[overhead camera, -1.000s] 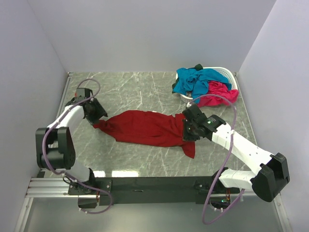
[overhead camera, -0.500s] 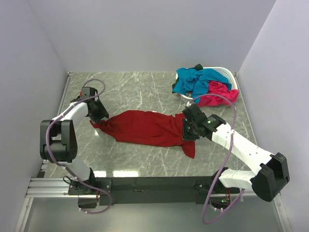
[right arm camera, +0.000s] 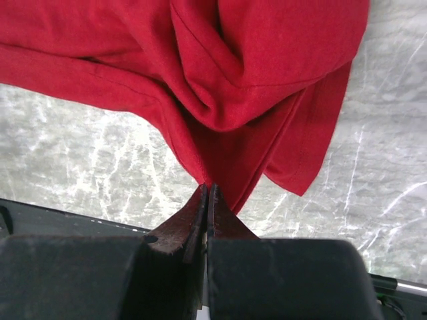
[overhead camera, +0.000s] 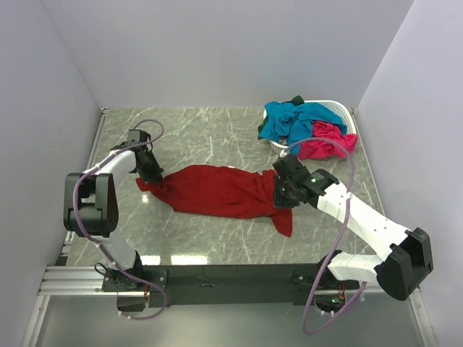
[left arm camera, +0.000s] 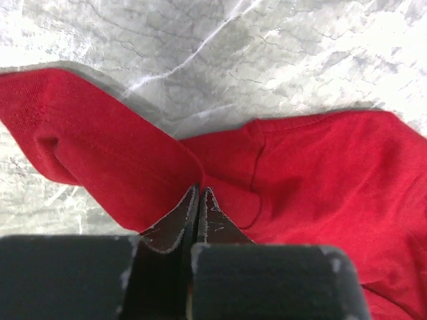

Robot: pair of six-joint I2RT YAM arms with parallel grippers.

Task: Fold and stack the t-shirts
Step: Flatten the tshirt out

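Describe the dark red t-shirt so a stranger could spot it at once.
Start at the grey marble table in front of the two arms. Across its middle lies the dark red t-shirt, stretched between the left gripper and the right gripper. Unlike the teal-blue t-shirt and hot pink t-shirt heaped in the white basket far right, it lies out on the tabletop.

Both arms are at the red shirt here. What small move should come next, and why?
Probably lift both ends together and draw them apart. The left gripper is shut on cloth at the left end of the dark red t-shirt, the right gripper on a bunched fold at its right end, and the shirt lies crumpled on the table, so it needs spreading before folding.
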